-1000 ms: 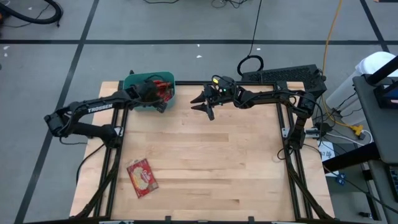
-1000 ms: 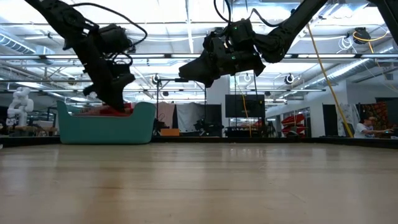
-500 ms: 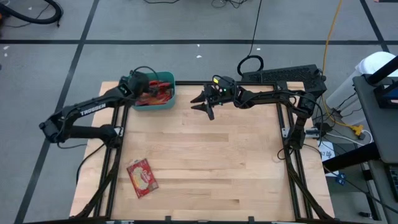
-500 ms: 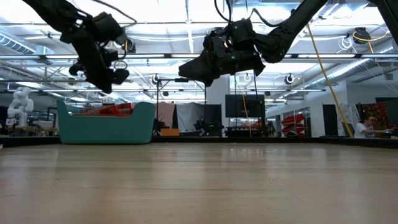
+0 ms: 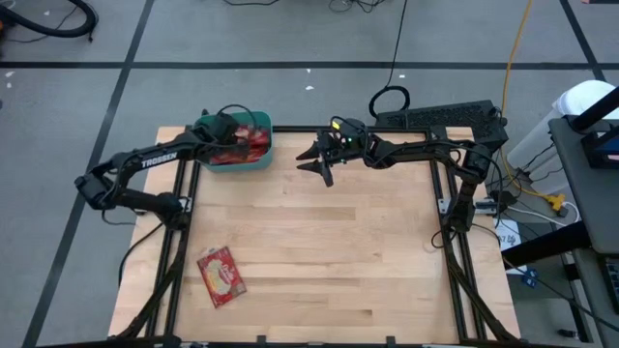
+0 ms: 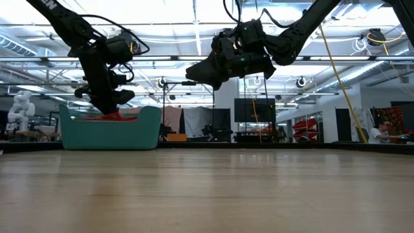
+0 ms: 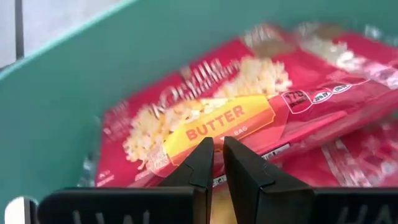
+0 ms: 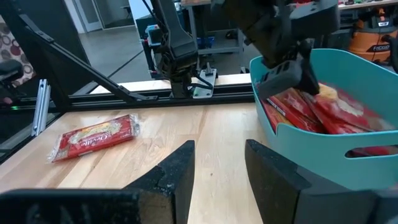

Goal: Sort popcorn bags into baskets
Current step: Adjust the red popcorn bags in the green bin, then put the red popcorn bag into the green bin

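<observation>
Overhead, the wooden counter (image 5: pixel 319 242) carries a teal basket (image 5: pixel 235 161) at its far left corner, filled with red popcorn bags (image 5: pixel 242 145). The left gripper (image 5: pixel 221 135) sits over the basket's left part. The right gripper (image 5: pixel 316 166) hangs above the far edge of the counter, just to the right of the basket and apart from it. One lone popcorn bag (image 5: pixel 221 275) lies flat near the front left of the counter, picture side up, well apart from both arms.

From counter height, the left gripper (image 6: pixel 111 107) points down right at the basket's rim (image 6: pixel 110 133), with red packets showing just over the wall. The right gripper (image 6: pixel 197 73) is held high in the air, empty.

Through the left wrist camera, the left gripper (image 7: pixel 216 163) has its fingers (image 7: pixel 200 165) nearly pressed together, a thin slit between them, holding nothing. Right beyond the tips lies a red packet marked "BUTTER" (image 7: pixel 230 121) inside the teal wall (image 7: pixel 74 106).

Through the right wrist camera, the right gripper (image 8: pixel 217 165) is spread, with bare counter between its fingers (image 8: pixel 177 168). The lone bag (image 8: pixel 96 137) lies farther off, and the filled basket (image 8: pixel 305 140) stands beside with the left gripper (image 8: pixel 286 71) at its rim.
</observation>
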`<state>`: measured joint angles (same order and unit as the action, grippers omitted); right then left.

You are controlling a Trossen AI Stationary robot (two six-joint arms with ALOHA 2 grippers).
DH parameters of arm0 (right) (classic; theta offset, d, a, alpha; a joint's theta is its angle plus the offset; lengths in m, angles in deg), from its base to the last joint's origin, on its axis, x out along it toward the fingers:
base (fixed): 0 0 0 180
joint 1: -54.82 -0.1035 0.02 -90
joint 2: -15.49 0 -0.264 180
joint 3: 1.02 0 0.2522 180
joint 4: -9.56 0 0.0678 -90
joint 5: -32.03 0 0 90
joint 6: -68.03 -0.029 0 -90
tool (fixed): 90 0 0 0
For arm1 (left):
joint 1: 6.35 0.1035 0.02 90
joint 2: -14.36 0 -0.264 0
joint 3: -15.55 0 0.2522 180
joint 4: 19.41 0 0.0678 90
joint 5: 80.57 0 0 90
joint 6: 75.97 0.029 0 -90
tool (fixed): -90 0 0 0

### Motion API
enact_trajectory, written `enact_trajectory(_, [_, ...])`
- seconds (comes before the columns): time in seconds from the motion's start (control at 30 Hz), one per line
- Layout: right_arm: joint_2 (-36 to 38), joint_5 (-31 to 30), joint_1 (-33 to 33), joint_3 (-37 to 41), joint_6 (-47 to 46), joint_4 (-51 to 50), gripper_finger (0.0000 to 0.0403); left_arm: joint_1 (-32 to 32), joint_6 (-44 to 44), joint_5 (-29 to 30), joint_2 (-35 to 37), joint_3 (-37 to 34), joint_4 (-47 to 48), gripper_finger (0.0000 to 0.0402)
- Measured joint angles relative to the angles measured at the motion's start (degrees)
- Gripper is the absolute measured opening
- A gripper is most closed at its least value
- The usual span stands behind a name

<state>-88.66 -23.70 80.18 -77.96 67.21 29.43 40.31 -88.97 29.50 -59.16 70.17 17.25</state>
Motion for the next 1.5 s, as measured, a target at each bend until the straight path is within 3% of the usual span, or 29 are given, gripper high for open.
enact_trajectory(0.43, [0.00,0.03,-0.34,0.00,0.01,-0.05,0.0134,-4.73,-3.03,-0.52,1.71,-0.04,4.04,0.0044])
enact_trajectory(0.67, [0.00,0.02,-0.99,0.00,0.03,-0.23,0.0134,-5.87,-2.08,-0.08,11.13,-0.12,4.57,0.0044])
enact_trajectory(0.83, [0.00,-0.12,-1.78,0.00,-0.35,-0.79,0.0134,-11.23,0.58,0.07,20.01,-0.12,7.00,0.0044])
enact_trajectory(0.93, [0.00,-0.17,-3.16,0.00,-0.44,-2.20,0.0134,-17.20,-0.31,-0.15,24.42,-0.12,10.79,0.0044])
enact_trajectory(1.1, [0.00,-1.86,-6.75,0.60,-0.43,-3.03,0.0134,-31.08,-5.21,-6.31,27.63,-0.12,13.94,0.0044])
enact_trajectory(1.23, [0.00,-5.77,-10.36,1.20,-0.71,-3.14,0.0134,-45.36,-11.22,-8.69,26.47,-0.40,13.90,0.0044])
enact_trajectory(1.4, [0.00,-6.46,-14.63,2.26,-1.63,-3.05,0.0134,-62.47,-21.13,-8.91,22.74,-2.56,14.19,0.0047])
enact_trajectory(1.5, [0.00,-9.59,-16.90,3.62,-1.36,-2.95,0.0134,-70.59,-26.84,-8.33,19.37,-3.86,14.47,0.0074])
